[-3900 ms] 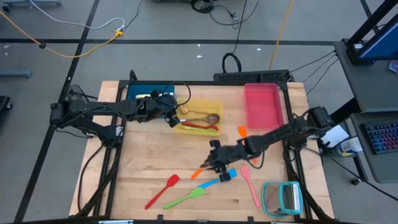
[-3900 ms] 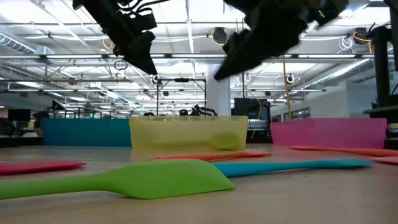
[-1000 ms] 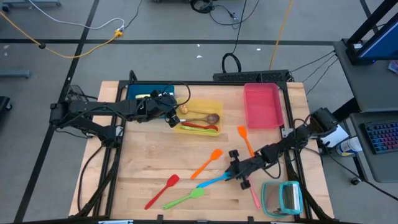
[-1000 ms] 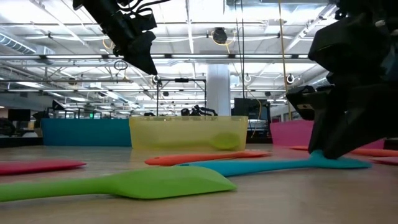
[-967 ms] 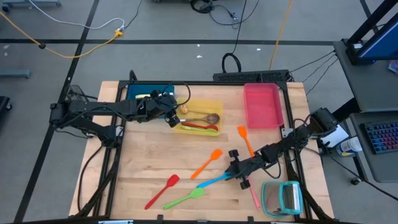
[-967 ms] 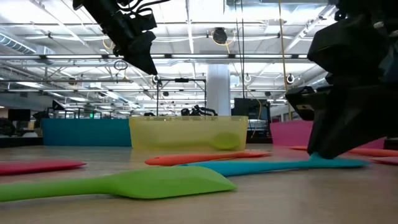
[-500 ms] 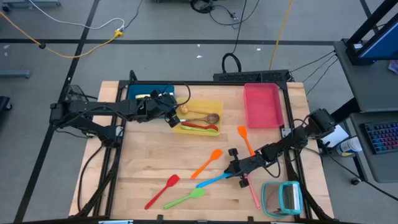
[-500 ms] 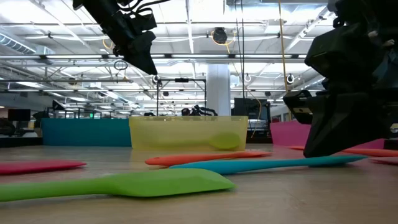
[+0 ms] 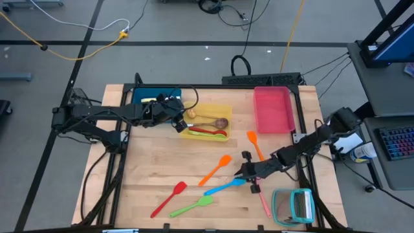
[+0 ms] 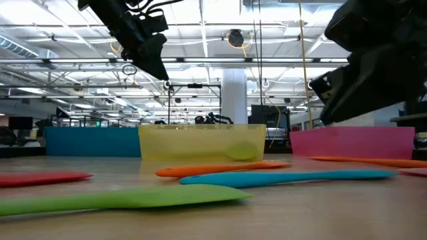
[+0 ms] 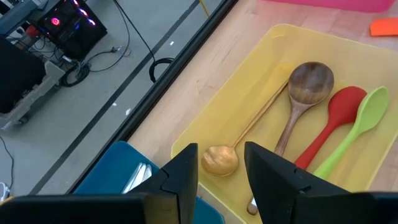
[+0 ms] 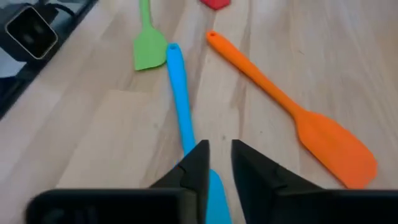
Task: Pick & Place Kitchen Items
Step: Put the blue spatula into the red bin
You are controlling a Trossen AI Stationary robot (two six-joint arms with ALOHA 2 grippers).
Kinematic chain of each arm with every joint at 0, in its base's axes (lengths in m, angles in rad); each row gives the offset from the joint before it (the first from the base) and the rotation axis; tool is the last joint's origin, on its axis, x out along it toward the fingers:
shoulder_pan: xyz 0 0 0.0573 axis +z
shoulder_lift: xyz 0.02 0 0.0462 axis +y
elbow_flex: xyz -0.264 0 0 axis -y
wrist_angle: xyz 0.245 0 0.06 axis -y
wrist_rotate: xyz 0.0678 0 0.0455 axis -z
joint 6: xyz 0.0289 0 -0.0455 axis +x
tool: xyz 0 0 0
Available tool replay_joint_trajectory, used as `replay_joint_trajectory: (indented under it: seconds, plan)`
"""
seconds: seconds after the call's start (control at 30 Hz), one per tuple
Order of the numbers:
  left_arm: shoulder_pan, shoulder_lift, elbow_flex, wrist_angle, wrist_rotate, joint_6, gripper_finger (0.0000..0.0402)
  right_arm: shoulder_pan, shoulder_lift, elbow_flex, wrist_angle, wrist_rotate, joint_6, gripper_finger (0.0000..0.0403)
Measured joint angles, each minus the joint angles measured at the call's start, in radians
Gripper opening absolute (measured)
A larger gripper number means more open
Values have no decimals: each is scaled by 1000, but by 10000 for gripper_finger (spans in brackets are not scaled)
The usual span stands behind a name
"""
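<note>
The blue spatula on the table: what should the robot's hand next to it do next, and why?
Probably lower and close on it. The right gripper hangs just above the blue spatula, fingers slightly apart and holding nothing, while the spatula lies flat on the table. The left gripper waits over the yellow tray.

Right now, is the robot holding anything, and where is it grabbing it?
Nothing is held. The right gripper hangs open just above the blue spatula lying on the table. The left gripper hovers open and empty over the yellow tray.
</note>
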Motion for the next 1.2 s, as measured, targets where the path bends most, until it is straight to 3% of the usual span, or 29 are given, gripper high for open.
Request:
replay_joint_trajectory:
  seconds: [0.33,0.73,1.2]
  plan:
    - [0,0,0,3,0,-13,136,23,-5,-2,-90,-8,32,147]
    - [0,0,0,3,0,-94,136,88,110,1,-68,8,-31,148]
    - [0,0,0,2,1,-82,136,84,198,3,-32,59,-55,195]
